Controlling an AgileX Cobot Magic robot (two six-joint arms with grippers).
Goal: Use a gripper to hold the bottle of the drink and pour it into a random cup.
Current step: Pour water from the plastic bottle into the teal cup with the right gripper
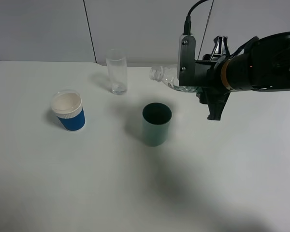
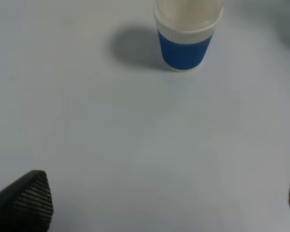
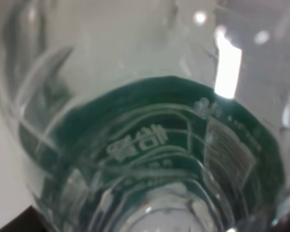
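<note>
tipped bottle [image 1: 165, 78] near teal cup [image 1: 156, 133]

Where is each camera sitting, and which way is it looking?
High camera: up above, facing down at the table; it shows the right hand holding the tipped bottle, plus the teal cup, blue cup and glass.
Left wrist camera: on the left arm, looking past the open left hand at the blue cup.
Right wrist camera: on the right arm, right up against the bottle; hardly any hand shows.
Shared: the high and left wrist views both show the blue cup.
</note>
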